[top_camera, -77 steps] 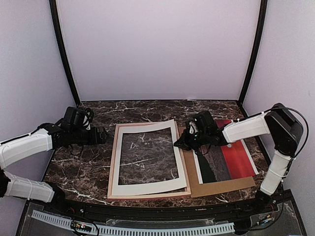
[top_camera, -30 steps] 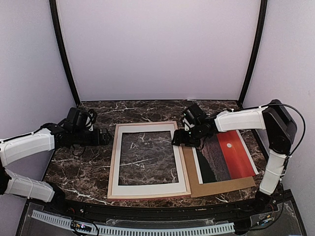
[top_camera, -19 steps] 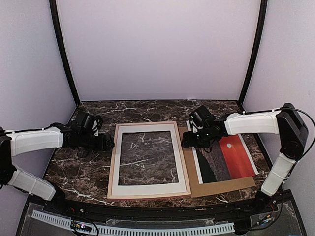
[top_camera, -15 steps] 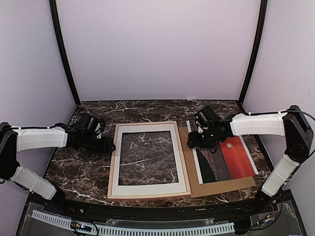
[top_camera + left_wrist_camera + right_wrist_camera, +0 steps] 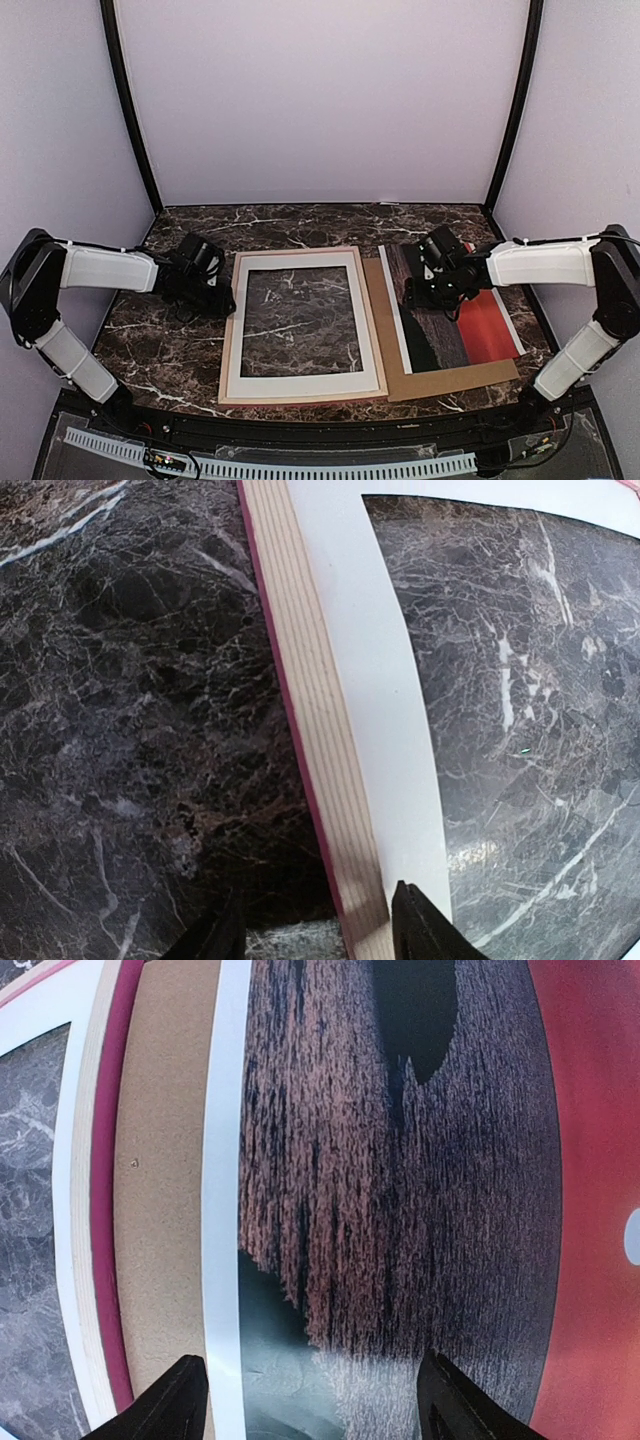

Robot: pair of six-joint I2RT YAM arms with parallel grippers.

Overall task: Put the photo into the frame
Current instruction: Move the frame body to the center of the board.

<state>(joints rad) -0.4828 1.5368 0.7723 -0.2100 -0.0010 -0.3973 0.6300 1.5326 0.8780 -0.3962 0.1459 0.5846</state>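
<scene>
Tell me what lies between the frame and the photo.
A bare strip of the brown board runs between the frame's pink edge and the photo's white border. The right wrist view shows it best, and the top view shows it too.

No writing, label, brand, number or sign can be read anywhere, whether on the photo, the frame, the brown board or the tabletop.

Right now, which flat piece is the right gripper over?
The photo, the red-and-grey sunset print lying on the brown backing board; the frame lies further left, at the left gripper.
</scene>
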